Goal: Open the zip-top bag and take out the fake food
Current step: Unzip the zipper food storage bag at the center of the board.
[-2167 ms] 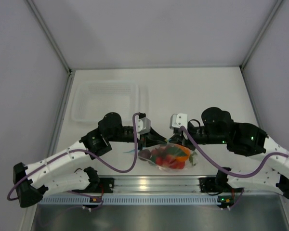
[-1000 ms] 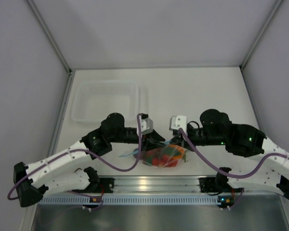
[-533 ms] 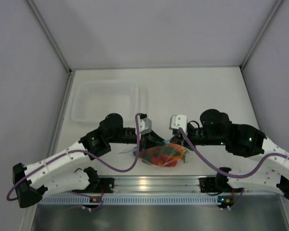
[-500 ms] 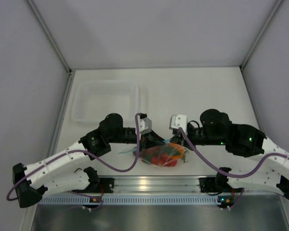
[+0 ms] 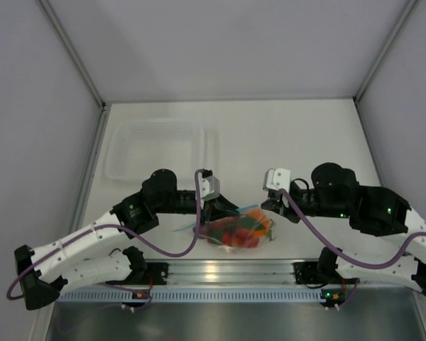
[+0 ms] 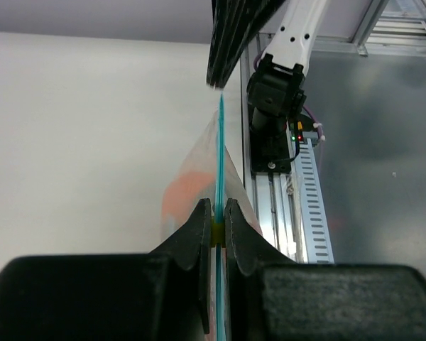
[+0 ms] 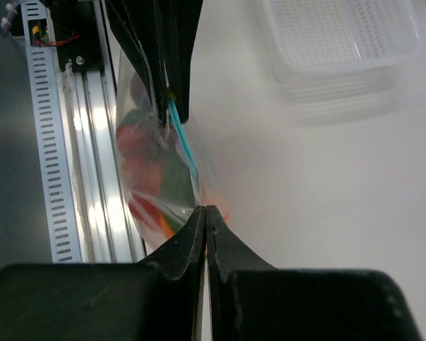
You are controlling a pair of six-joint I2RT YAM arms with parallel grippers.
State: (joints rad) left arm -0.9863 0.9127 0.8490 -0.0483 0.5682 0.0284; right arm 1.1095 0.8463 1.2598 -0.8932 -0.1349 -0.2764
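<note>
I've got fake food (image 5: 236, 235) in the zip-top bag (image 5: 250, 226); left gripper (image 5: 222, 211) near the middle of its zip strip, right gripper (image 5: 261, 208) at its right end, tray (image 5: 156, 145) behind-left.

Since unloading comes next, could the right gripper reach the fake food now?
Probably not: the right gripper and left gripper are both shut on the zip-top bag, its zip strip seemingly sealed over the fake food.

A robot lab cell: white panel walls (image 5: 234, 50), aluminium rail (image 5: 227, 271), bolted arms (image 5: 85, 241).
</note>
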